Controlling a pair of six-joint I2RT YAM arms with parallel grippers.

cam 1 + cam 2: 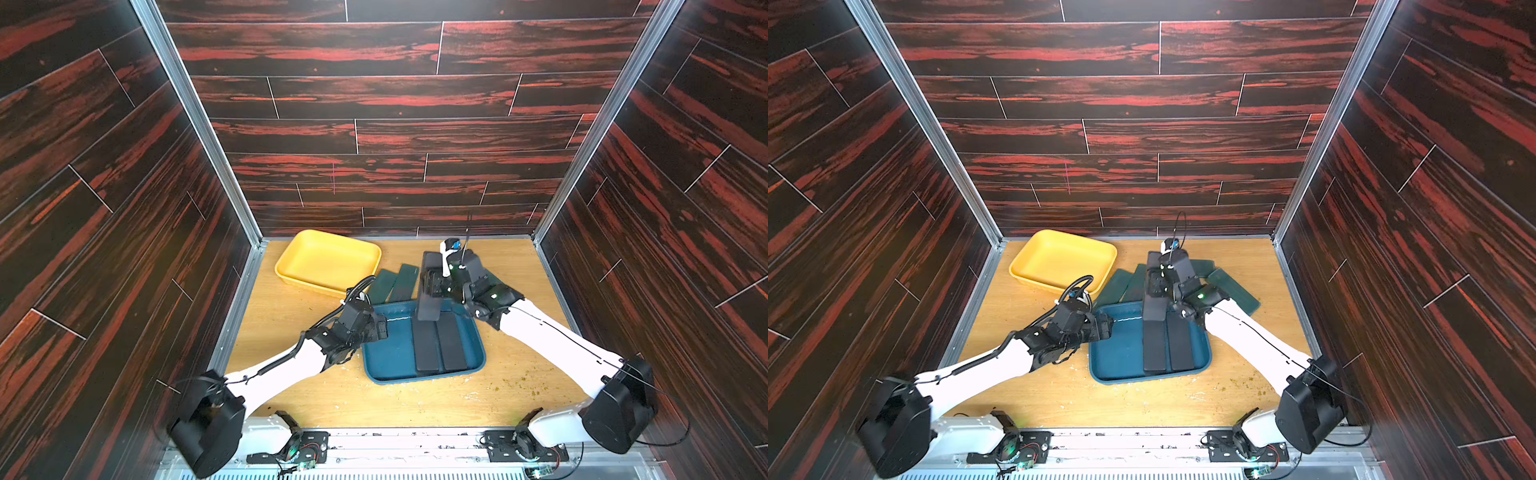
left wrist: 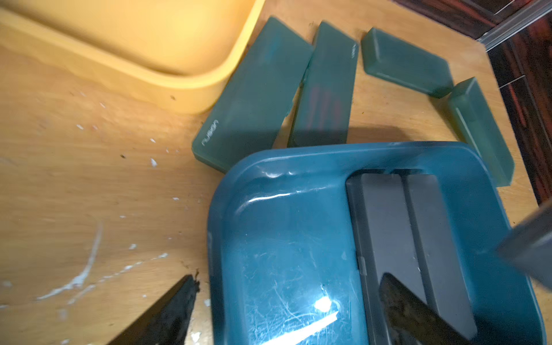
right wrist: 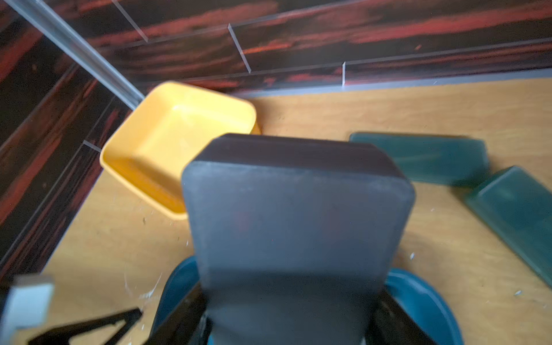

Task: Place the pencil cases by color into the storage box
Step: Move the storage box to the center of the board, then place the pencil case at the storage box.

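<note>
- Your table (image 1: 316, 399) carried a yellow tray (image 1: 328, 259), empty, and a blue tray (image 1: 386, 357) holding two black cases (image 1: 438, 343).
- Four green cases (image 2: 257, 95) lay beyond the blue tray.
- Your right tool (image 3: 292, 325) was clamped on the third black case (image 3: 295, 215), tilted above the blue tray; released there, it could land crooked on the pair.
- Your left tool (image 1: 380, 328) stood apart, empty, at the tray rim, risking a nudge.

Blurred in the right wrist view: held black case (image 3: 295, 227), its lower end cut off. Green cases (image 1: 397, 282) partly hidden behind arms.
</note>
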